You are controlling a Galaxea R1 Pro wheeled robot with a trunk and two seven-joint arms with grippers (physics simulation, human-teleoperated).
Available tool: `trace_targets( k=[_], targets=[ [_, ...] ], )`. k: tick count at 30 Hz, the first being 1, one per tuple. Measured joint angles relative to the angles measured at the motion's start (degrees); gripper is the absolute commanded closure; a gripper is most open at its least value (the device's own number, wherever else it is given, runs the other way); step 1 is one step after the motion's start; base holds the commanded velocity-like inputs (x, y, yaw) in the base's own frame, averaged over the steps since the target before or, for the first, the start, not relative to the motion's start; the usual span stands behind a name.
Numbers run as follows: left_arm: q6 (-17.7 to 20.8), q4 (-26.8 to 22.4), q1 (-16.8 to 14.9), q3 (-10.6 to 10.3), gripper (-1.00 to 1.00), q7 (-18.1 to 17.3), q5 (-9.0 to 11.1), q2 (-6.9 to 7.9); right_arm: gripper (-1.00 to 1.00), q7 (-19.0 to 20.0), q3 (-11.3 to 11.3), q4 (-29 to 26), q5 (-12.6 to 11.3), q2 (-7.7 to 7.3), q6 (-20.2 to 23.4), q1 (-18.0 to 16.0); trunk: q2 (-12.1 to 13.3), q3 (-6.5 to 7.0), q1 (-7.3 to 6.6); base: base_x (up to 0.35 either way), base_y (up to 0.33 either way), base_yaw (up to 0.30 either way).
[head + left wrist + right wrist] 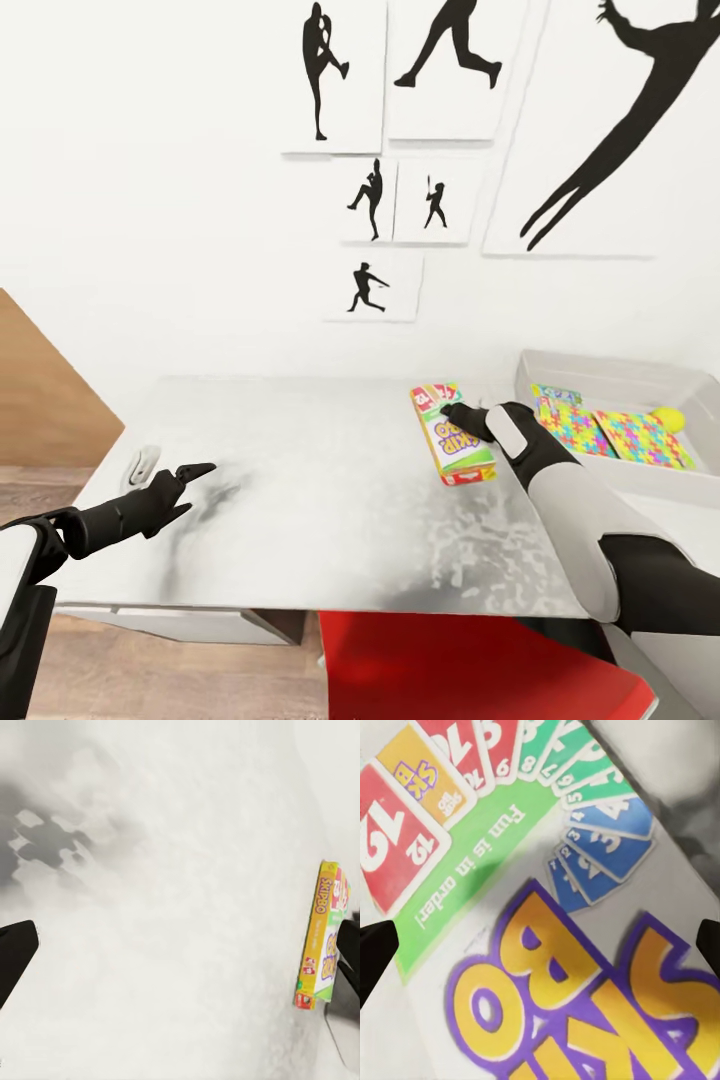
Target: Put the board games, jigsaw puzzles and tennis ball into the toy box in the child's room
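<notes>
Black silhouette posters [372,195] hang on the white wall; a red chair [470,670] sits below.

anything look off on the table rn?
Nothing damaged or spilled. The SKIP BO box lies flat on the table, slightly skewed to its edges, still outside the toy box. The right claw hovers over it.

The surface [300,500] is a pale-grey, mottled top set against a white wall; the SKIP BO box [452,432] lies flat on it toward its right part, long side running away from the robot; just to the right of that box stands the light-grey toy box [610,375], its flared walls resting on the same top; near the left edge lies a small white object [143,463], too small to identify; the broad middle stretch carries only shadow.
</notes>
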Motion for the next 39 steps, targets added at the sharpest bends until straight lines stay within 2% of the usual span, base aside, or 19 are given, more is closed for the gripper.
trace_targets(
  k=[5, 11, 23, 31, 39],
  targets=[
    [0.0, 0.0, 0.0, 0.0, -1.00, 0.0, -0.1, -0.01, -1.00, -0.3, 0.0, -0.1, -1.4, -0.39, -0.4, 0.0, 0.0, -0.05, 0.00, 0.000, 0.000, 0.010],
    [0.0, 0.0, 0.0, 0.0, -1.00, 0.0, -0.1, -0.01, -1.00, -0.3, 0.1, 0.0, -0.6, -1.12, -0.3, 0.0, 0.0, -0.05, 0.01, 0.000, 0.000, 0.001],
    [-0.1, 0.0, 0.0, -0.1, -1.00, 0.1, -0.2, -0.08, -1.00, -0.3, 0.6, -6.1, -0.1, -1.46, 0.4, 0.5, 0.0, -0.07, 0.01, 0.000, 0.000, 0.000],
    [-0.1, 0.1, 0.0, -0.1, -1.00, 0.0, -0.1, -0.09, -1.00, -0.5, 0.6, -6.2, -0.3, -2.68, 0.4, 0.6, 0.0, -0.50, 0.02, 0.000, 0.000, 0.000],
    [-0.2, 0.1, 0.0, -0.1, -1.00, -0.1, 0.0, -0.35, -1.00, -0.4, 0.5, -6.1, -0.3, -3.06, 0.6, 0.6, 0.0, -1.03, 0.01, 0.000, 0.000, 0.000]
  ],
)
